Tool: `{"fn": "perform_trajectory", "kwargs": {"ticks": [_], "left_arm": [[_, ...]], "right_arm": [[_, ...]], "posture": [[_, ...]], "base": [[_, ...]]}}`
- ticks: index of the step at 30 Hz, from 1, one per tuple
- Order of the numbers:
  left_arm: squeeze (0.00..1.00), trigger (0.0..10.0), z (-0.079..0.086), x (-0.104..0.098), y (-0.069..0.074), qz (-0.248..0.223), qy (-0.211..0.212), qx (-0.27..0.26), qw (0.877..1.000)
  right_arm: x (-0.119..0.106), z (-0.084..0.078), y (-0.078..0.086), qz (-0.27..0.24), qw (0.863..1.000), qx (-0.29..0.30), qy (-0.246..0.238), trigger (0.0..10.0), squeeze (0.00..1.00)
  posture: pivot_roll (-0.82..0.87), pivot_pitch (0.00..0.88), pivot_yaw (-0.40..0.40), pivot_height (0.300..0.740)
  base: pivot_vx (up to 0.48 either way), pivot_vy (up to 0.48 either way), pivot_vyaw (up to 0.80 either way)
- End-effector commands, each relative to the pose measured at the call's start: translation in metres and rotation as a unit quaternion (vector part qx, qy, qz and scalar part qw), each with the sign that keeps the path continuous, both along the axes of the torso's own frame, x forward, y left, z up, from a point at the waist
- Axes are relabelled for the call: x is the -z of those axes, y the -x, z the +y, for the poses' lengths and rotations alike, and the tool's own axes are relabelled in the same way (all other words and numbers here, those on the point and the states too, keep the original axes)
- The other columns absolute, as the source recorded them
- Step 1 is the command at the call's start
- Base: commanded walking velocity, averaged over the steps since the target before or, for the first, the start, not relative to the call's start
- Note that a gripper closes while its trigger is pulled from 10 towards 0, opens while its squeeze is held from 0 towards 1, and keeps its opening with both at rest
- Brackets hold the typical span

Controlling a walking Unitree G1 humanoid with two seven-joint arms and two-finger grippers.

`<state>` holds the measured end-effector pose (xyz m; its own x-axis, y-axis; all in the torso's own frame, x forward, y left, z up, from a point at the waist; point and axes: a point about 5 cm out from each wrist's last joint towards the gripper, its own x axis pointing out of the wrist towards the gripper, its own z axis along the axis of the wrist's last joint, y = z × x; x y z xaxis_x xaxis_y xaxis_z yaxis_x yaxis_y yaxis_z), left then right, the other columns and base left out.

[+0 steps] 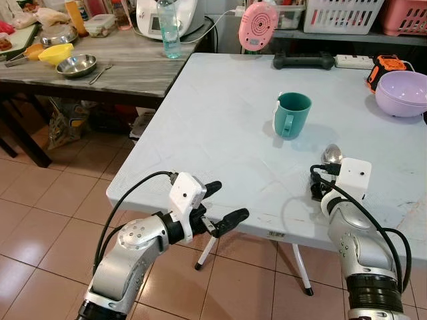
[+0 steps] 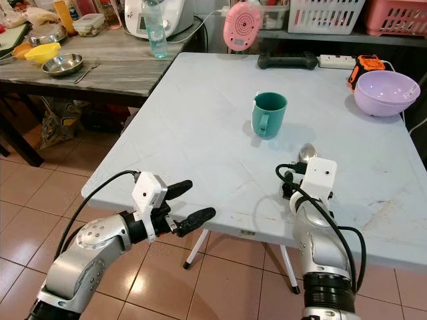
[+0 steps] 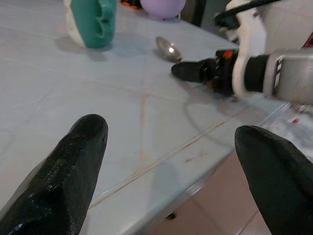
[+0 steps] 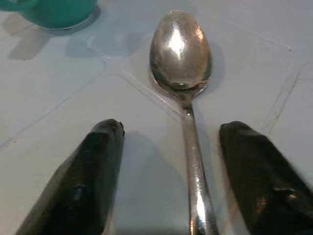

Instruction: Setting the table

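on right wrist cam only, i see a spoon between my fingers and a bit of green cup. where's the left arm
Observer: The left gripper hangs open at the near edge of the white table, off the surface.
Operator: anything else on this table
Observer: A lilac bowl sits at the far right, beyond the green mug.
Operator: is the spoon lifted yet
Observer: No. The spoon lies flat on the table, with the right gripper open around its handle.
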<state>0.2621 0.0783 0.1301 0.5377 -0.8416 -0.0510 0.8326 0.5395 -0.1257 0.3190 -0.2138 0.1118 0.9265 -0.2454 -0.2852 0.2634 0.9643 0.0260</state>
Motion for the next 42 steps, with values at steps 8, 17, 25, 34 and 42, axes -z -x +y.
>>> {"fn": "perform_trajectory", "kwargs": {"ticks": [8,17,25,34,42], "left_arm": [[0.0,10.0,-0.002,0.0,0.007,0.041,0.023,0.038,0.998],[0.0,10.0,-0.001,0.0,0.007,0.043,0.019,0.05,0.998],[0.0,10.0,0.001,0.001,0.005,0.04,0.007,0.043,0.998],[0.0,10.0,0.007,0.003,0.002,0.019,-0.025,0.039,0.999],[0.0,10.0,0.007,0.004,0.002,0.015,-0.032,0.042,0.999]], "right_arm": [[0.01,-0.003,0.001,0.033,0.999,0.012,-0.003,0.0,0.0],[0.01,-0.008,0.002,0.034,0.999,0.014,-0.005,0.0,0.0],[0.011,-0.007,0.002,0.037,0.999,0.013,-0.009,0.0,0.0],[0.016,-0.005,0.001,0.05,0.998,0.007,-0.028,0.0,0.0],[0.02,-0.005,0.003,0.057,0.998,0.01,-0.041,0.0,0.0]], "posture": [[-0.07,0.091,0.071,0.74],[-0.08,0.093,0.073,0.74],[-0.08,0.092,0.075,0.74],[-0.07,0.091,0.074,0.74],[-0.07,0.089,0.076,0.74]], "base": [[0.0,0.0,0.0],[0.0,0.0,0.0],[0.0,0.0,0.0],[0.0,0.0,0.0],[0.0,0.0,0.0]]}}
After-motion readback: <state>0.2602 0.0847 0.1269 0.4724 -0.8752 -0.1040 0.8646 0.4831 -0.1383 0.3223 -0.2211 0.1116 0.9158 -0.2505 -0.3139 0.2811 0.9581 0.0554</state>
